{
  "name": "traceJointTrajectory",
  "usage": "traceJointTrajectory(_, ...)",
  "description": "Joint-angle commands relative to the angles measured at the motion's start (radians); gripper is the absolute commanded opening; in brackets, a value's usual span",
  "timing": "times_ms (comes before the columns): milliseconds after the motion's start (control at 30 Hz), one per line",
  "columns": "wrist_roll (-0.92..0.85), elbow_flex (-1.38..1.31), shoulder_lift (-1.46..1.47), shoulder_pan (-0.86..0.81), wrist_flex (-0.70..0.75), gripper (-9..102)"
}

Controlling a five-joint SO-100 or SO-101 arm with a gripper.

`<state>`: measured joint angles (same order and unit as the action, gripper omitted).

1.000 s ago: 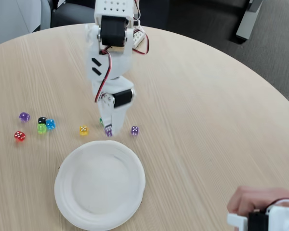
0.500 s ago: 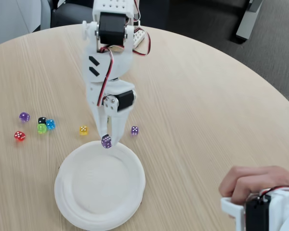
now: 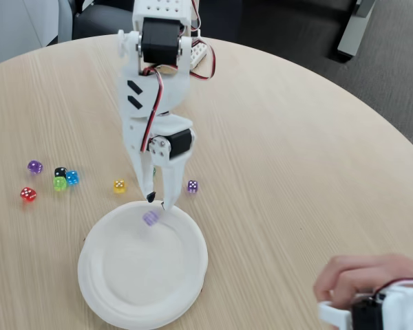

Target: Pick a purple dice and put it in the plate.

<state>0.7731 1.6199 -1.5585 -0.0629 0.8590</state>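
Observation:
In the fixed view the purple dice (image 3: 150,218) is a blurred purple cube just below my fingertips, over the far inner edge of the white paper plate (image 3: 103,295). My gripper (image 3: 157,201) hangs above the plate's far rim with its fingers apart and nothing between them. I cannot tell whether the dice touches the plate or is still in the air.
A second purple die (image 3: 192,186) lies right of the gripper. Yellow (image 3: 119,185), blue (image 3: 71,177), black (image 3: 60,172), green (image 3: 59,183), red (image 3: 28,194) and violet (image 3: 34,166) dice lie left. A person's hand (image 3: 361,275) holds another device at bottom right.
My gripper carried the purple dice from the table over the plate's rim, then opened; the dice has left the fingers and dropped toward the plate.

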Motion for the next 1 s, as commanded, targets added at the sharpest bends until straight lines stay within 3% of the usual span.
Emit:
traceJointTrajectory(0, 0.066, -0.032, -0.025, -0.006, 0.009, 0)
traceJointTrajectory(167, 0.212, -0.023, -0.072, 0.011, 0.041, 0)
traceJointTrajectory(433, 0.23, -0.021, -0.471, 0.014, 0.333, 0)
traceJointTrajectory(633, 0.054, 0.071, -0.756, 0.014, 0.454, 0)
traceJointTrajectory(967, -0.339, 0.767, -1.209, 0.012, 0.439, 0)
